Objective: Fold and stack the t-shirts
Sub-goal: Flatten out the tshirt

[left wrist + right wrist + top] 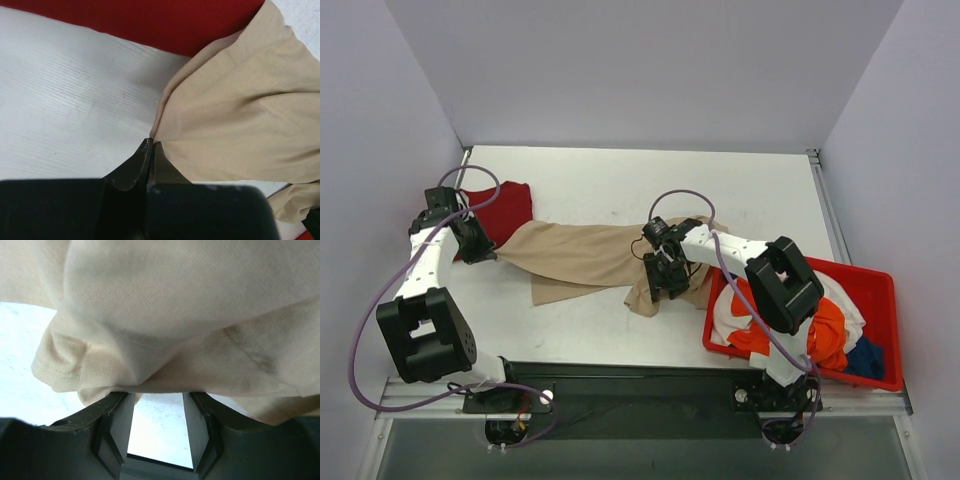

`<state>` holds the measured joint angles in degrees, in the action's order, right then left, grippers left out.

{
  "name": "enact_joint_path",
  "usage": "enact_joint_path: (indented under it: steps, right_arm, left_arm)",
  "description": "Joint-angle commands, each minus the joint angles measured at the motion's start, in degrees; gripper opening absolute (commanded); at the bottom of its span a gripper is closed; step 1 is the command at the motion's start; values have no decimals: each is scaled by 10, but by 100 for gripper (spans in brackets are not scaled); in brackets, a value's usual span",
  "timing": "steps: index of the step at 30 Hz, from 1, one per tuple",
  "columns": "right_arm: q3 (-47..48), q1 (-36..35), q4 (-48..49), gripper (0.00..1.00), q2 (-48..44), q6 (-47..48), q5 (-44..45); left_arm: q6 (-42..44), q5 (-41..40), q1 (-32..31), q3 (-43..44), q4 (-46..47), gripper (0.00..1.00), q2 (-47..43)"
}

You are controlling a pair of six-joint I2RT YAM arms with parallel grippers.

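A large beige t-shirt [580, 255] lies crumpled and stretched across the table between my two grippers. My left gripper [488, 256] is shut on its left edge; the left wrist view shows the jaws [151, 145] pinching the beige hem [240, 110]. A dark red t-shirt [505, 208] lies flat at the far left, just behind that gripper, and it also shows in the left wrist view [150, 20]. My right gripper [665, 272] is open at the shirt's right end. In the right wrist view the beige cloth [175, 300] drapes over the tips of the open gripper [157, 395].
A red plastic bin [892, 330] stands at the near right beside the right arm's base. It holds a white shirt [730, 315], an orange shirt [825, 330] and a blue shirt [865, 358]. The white table [620, 180] is walled at the back and sides.
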<state>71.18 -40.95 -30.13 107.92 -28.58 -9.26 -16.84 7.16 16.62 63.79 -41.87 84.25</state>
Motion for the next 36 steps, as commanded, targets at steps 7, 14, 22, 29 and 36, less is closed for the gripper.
enact_joint_path:
  steps: [7,14,22,29,36]
  right_arm:
    - [-9,-15,-11,40,25,-21,43]
    - [-60,-55,-10,38,-11,-59,131]
    - [-98,-132,-7,40,-19,-135,210]
    - [-128,-172,-51,41,-29,-202,247]
    - [-162,-213,-81,43,-64,-237,241]
  left_arm:
    - [8,4,5,6,3,0,-15]
    - [1,20,4,-3,7,0,-13]
    - [-6,23,-3,-5,11,0,-1]
    - [-10,29,-20,-23,17,0,-5]
    - [-14,36,-29,-32,21,0,-11]
